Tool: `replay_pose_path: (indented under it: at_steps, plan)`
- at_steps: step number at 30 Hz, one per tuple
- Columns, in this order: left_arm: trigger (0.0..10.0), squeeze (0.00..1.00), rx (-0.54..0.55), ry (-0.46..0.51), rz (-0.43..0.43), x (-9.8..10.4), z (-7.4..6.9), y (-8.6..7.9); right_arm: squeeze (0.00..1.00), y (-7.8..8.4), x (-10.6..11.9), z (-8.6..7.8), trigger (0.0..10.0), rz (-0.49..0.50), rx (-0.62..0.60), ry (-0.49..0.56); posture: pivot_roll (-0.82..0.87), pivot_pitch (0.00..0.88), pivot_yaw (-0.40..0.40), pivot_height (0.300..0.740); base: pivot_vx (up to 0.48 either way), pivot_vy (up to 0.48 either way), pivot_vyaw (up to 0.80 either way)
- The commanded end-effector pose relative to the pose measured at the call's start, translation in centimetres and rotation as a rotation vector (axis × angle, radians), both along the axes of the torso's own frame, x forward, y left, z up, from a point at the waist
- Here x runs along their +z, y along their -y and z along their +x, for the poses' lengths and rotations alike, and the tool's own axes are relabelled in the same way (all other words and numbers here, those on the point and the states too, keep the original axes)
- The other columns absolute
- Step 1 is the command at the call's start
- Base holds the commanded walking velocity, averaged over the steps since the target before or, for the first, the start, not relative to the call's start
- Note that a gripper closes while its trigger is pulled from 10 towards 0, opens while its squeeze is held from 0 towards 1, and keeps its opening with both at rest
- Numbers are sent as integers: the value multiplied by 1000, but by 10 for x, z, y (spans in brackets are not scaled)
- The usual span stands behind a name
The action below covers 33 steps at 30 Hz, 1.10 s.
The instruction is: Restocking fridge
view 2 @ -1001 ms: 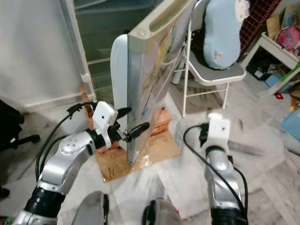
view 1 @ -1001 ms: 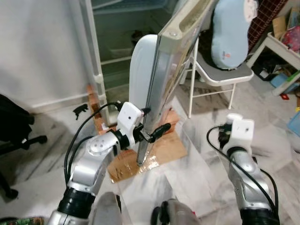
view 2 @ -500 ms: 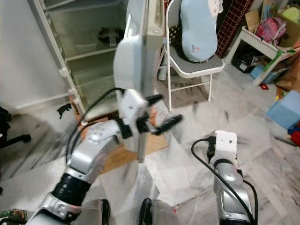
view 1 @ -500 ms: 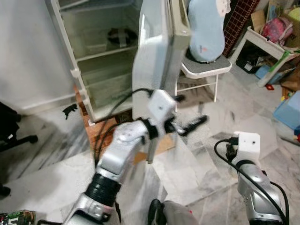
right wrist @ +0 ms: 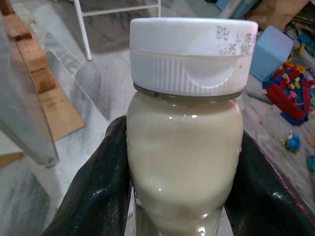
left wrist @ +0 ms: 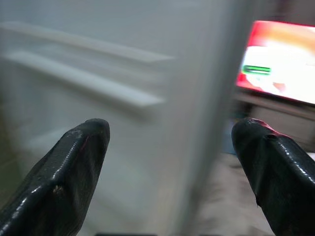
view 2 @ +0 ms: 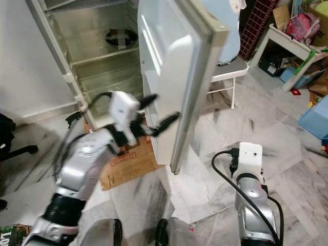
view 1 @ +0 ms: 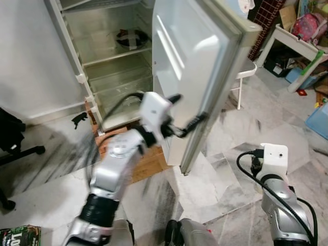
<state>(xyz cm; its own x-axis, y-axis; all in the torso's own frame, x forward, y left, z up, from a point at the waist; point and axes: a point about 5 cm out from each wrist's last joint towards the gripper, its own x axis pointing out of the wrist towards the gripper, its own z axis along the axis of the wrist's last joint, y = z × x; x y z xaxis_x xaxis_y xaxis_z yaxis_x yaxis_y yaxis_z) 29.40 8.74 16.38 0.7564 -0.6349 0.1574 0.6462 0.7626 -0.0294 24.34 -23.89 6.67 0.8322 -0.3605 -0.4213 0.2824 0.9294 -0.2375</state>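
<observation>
The white fridge [view 1: 77, 77] stands open, its glass shelves bare except for a dark dish [view 1: 132, 38] on an upper shelf. Its door [view 1: 200, 66] is swung out toward me. My left gripper [view 1: 186, 110] is open, with both black fingers on the inner side of the door; in the left wrist view the fingers [left wrist: 69, 167] are wide apart with the door's inner face between them. My right gripper [right wrist: 184, 196] is shut on a jar [right wrist: 184, 132] of cream-coloured liquid with a white cap, held low at my right side.
A folding chair [view 2: 228, 66] with a light blue cushion stands behind the door. Cardboard and bricks [view 2: 128, 161] lie under the fridge. A black office chair [view 1: 10, 143] is at the left. Toys and a blue box [view 2: 315, 115] crowd the right. The floor is marble tile.
The door has swung further open, toward my right, with my left gripper following its edge. The camera has shifted. My right arm stays low with the jar.
</observation>
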Motion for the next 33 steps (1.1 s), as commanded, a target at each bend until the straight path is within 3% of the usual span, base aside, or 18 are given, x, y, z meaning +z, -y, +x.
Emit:
replay_pose_path:
  at_steps: [1, 2, 3, 4, 6, 7, 11, 18, 28, 33]
  plan:
    - [10000, 0, 59, 8, -3, 1, 1, -7, 0, 2, 5, 2, 10000, -18, -7, 20, 31, 139, -97, 740, 0, 0, 0]
    - [10000, 0, 150, -11, 2, -5, 3, -20, 0, 2, 6, 3, 10000, -20, -3, 22, 33, 139, -101, 740, 0, 0, 0]
    - [10000, 0, 169, -16, 4, -7, 3, -22, 0, 2, 6, 4, 10000, -21, -3, 22, 33, 139, -101, 740, 0, 0, 0]
    - [10000, 0, 276, -24, 54, -14, 4, -34, 0, 2, 8, 6, 10000, -21, -1, 32, 33, 140, -102, 740, 0, 0, 0]
    - [10000, 0, 341, -48, 75, -21, 5, -42, 0, 2, 10, 8, 10000, -24, 2, 42, 33, 140, -102, 740, 0, 0, 0]
    - [10000, 0, 430, -83, 93, -31, 2, -55, 0, 1, 14, 13, 10000, -30, 10, 64, 33, 140, -102, 740, 0, 0, 0]
    - [10000, 0, 532, -136, 112, -48, -9, -75, 0, 1, 22, 25, 10000, -19, 10, 112, 37, 129, -103, 740, 0, 0, 0]
    - [10000, 0, 610, -178, 135, -63, -22, -95, 0, -2, 33, 44, 10000, -4, 19, 182, 56, 114, -102, 740, 0, 0, 0]
    - [10000, 0, 655, -161, 154, -57, -12, -100, 0, -23, 34, 62, 10000, 56, 36, 242, 70, 132, -94, 740, 0, 0, 0]
    - [10000, 0, 654, -152, 177, -58, -10, -99, 0, -26, 36, 65, 10000, 74, 30, 263, 70, 124, -89, 740, 0, 0, 0]
